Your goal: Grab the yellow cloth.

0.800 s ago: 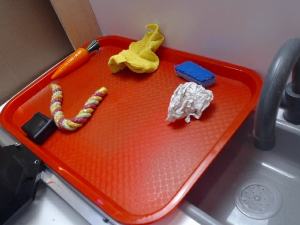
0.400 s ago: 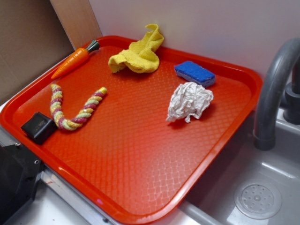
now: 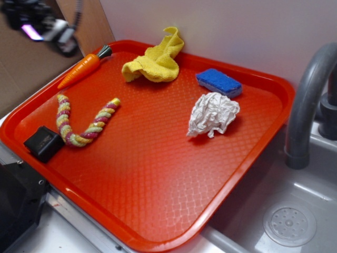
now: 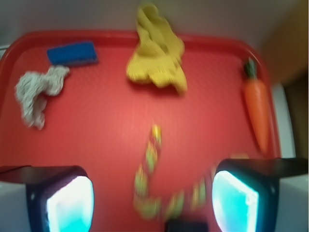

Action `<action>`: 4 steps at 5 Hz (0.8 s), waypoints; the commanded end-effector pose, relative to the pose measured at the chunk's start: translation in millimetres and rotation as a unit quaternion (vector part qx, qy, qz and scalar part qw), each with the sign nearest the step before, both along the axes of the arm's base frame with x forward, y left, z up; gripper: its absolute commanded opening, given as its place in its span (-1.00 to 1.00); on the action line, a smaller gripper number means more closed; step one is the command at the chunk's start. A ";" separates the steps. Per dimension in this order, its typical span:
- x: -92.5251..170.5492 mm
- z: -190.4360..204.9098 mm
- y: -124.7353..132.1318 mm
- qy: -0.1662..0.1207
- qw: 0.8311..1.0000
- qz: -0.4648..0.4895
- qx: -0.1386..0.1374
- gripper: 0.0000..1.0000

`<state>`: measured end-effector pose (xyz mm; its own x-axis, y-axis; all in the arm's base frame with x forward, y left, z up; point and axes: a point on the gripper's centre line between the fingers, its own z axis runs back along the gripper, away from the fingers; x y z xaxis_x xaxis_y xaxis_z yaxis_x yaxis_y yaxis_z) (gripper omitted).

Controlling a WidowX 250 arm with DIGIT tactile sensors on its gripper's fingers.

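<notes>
Now the wide red plastic tray (image 3: 158, 211) carries every item; the small bright yellow terry cloth (image 3: 152, 60) lies crumpled at its far rim, untouched. The black gripper (image 4: 153, 198), newly arrived overhead, hangs well short, fingers spread wide, empty.

cloth: crumpled bright yellow terry cloth (image 3: 155, 59) at red plastic tray's (image 3: 174, 211) far edge
gripper: blurred black gripper (image 3: 45, 26), top-left, above tray
</notes>
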<state>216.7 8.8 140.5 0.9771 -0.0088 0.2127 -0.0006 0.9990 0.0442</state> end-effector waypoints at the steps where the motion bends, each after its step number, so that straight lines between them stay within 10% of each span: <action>1: 101.9 -43.8 8.5 -0.002 0.998 -0.055 -0.002 1.00; 2: 152.1 -60.4 25.6 -0.045 0.998 -0.042 0.008 1.00; 4: 147.2 -73.3 51.3 0.005 0.996 -0.011 0.089 1.00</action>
